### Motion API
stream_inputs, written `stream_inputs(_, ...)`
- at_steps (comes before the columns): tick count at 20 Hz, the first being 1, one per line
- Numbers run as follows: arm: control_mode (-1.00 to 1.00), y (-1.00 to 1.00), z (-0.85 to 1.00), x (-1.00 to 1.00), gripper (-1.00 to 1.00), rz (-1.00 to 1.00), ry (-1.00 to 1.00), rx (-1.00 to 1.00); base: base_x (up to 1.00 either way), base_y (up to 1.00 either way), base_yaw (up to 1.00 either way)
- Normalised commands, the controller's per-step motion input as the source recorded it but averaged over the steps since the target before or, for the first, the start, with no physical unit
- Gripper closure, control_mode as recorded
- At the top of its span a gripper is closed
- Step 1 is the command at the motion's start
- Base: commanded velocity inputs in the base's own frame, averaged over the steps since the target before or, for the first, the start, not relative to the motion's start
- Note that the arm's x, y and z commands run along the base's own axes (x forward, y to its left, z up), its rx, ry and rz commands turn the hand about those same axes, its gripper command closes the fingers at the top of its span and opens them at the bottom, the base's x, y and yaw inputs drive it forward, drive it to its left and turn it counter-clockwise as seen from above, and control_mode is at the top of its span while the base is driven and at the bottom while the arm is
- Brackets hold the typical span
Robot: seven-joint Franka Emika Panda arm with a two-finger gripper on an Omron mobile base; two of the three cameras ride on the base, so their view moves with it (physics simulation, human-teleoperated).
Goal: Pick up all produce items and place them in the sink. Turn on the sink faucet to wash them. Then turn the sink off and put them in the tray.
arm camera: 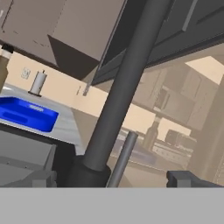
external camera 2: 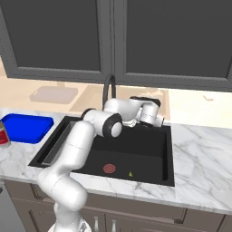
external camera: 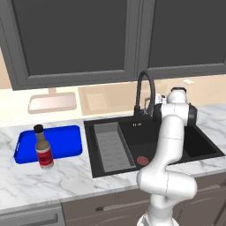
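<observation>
**Faucet right ahead of open jaws; fruit lying in the basin**

Faucet (external camera: 145,90) stands at the back rim of the sink (external camera: 201,152), behind the ribbed rack insert (external camera: 112,148). The gripper (external camera 2: 156,121) is up at the tap's base, jaws spread wide, holding nothing.

Hand view: the tap's upright stem (arm camera: 127,83) runs diagonally through the middle, very near, with a thin lever rod (arm camera: 122,159) just beside it, rising from the base. Two dark fingertips show, at lower left and lower right. Stem and lever lie straight ahead, between the fingers' line of reach, both standing roughly upright from the counter.

A small yellow-green speck (external camera 2: 130,173) lies on the sink floor near the red drain (external camera 2: 109,168); likely the fruit, too small to be certain.

Blue tray (external camera: 62,141) is well off to the left on the counter, a brown bottle (external camera: 43,148) at its front edge.

Judgement: this looks like the tap-on step. The move turns on closing in on the lever rather than the thick stem.
</observation>
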Motion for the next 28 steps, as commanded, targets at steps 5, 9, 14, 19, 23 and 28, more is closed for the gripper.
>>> stream_inputs(5,-1.00,0.02,-0.12,0.26,-1.00,0.00,0.07,0.00,0.00,0.00,0.00)
stream_inputs(9,-1.00,0.11,-0.16,0.18,-1.00,0.00,0.06,0.00,0.00,0.00,0.00)
stream_inputs(14,-1.00,0.17,-0.07,0.13,-1.00,0.00,0.00,0.00,0.00,0.00,0.00)
stream_inputs(19,-1.00,0.27,-0.05,0.14,-1.00,0.00,0.00,0.00,0.00,0.00,0.00)
stream_inputs(23,-1.00,0.33,-0.08,0.09,-1.00,0.00,0.00,0.00,0.00,0.00,0.00)
stream_inputs(28,-1.00,0.33,-0.08,0.09,-1.00,0.00,0.00,0.00,0.00,0.00,0.00)
